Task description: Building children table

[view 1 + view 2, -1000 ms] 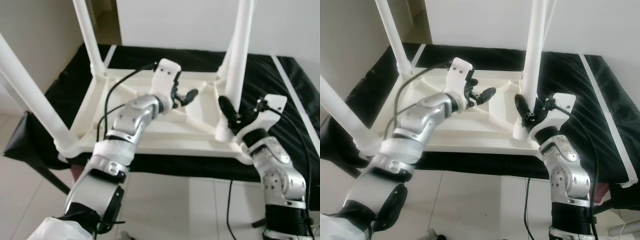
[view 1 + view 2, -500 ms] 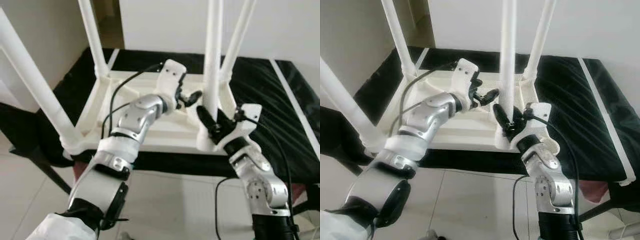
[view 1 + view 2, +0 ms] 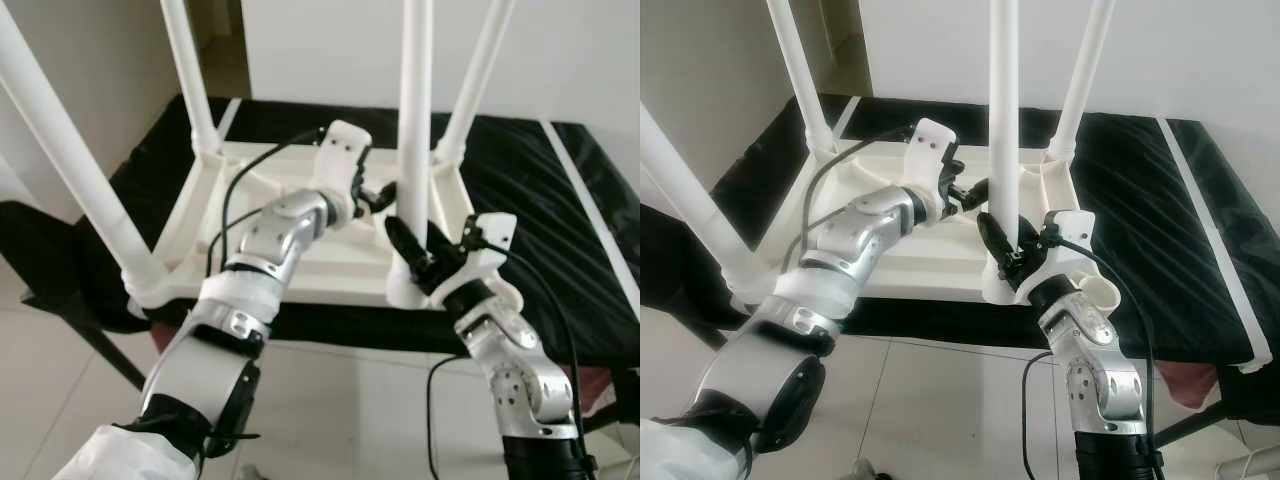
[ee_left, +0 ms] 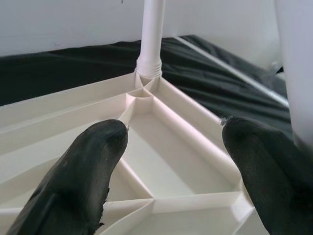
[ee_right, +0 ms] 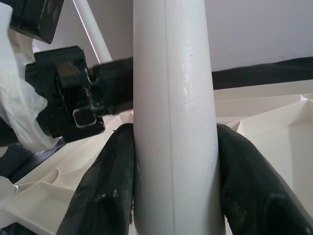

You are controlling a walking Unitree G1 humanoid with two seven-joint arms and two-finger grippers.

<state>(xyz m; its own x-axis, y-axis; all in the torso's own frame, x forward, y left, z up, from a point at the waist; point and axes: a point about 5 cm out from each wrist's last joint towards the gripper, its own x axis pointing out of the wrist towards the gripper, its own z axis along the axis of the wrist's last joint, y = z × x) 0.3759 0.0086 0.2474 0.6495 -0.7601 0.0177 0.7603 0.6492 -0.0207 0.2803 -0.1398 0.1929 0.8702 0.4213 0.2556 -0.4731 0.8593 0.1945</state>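
Table [image 3: 300, 262] is lying upside down on black cloth [image 3: 560, 210], legs pointing up. R gripper [image 3: 1012, 243] is clamping the near-right leg [image 3: 1003, 110] low down, fingers [image 5: 105, 188] pressing both sides, approx 3 o'clock of frame centre. L gripper [image 3: 378, 192] is hovering over the ribbed underside at 11 o'clock of it, fingers [image 4: 83, 171] spread apart, holding nothing.

left end effector [image 4: 166, 156] fingers spread, right end effector [image 5: 173, 171] clamped, both arms extended forward

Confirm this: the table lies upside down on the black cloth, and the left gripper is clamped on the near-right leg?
Wrong arm. The right gripper is shut on the near-right leg, per the right wrist view. The left gripper hangs open over the table underside.
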